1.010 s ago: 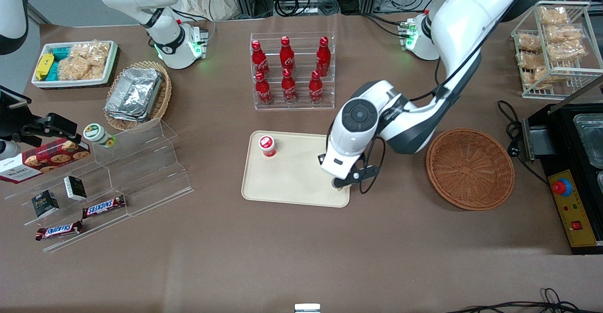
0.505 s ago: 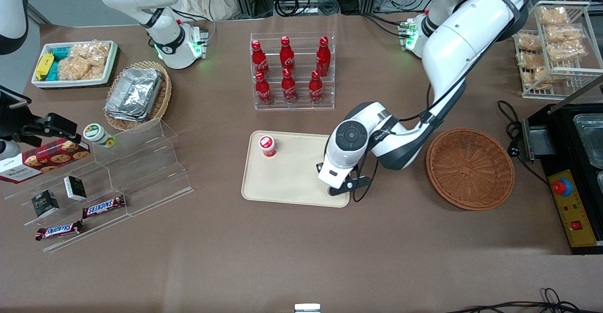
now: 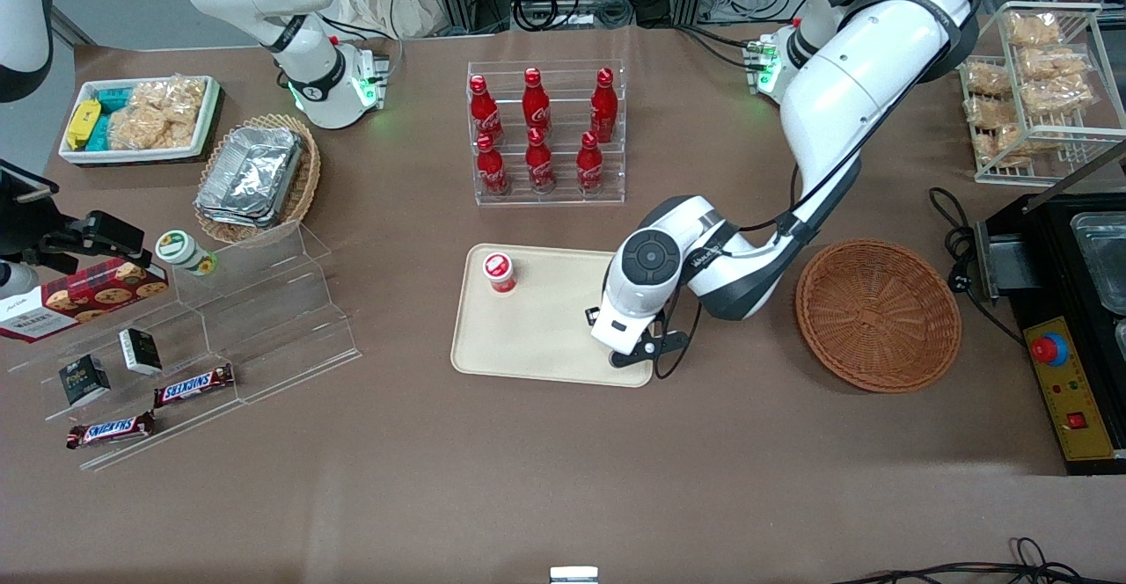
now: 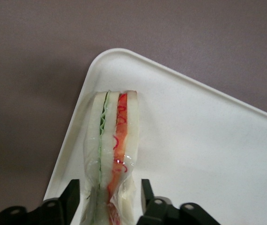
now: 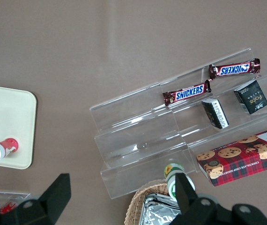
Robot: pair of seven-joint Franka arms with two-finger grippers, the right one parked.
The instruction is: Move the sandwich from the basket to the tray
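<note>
Resting on the counter (image 3: 563,470), tray (image 3: 528,338), basket (image 3: 878,314) lying just beside the tray. Hovering over the tray's corner nearest the basket, end effector (image 4: 109,202) pinching the sandwich (image 4: 112,140), wedge touching the tray there.

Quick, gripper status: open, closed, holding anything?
Left gripper: holding the sandwich between its fingers, over the corner of the tray.

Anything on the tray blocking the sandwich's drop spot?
Nothing visible does. The gripper holds the sandwich over a bare corner of the tray. The red-capped bottle stands at the tray's corner farther from the front camera, well apart.
</note>
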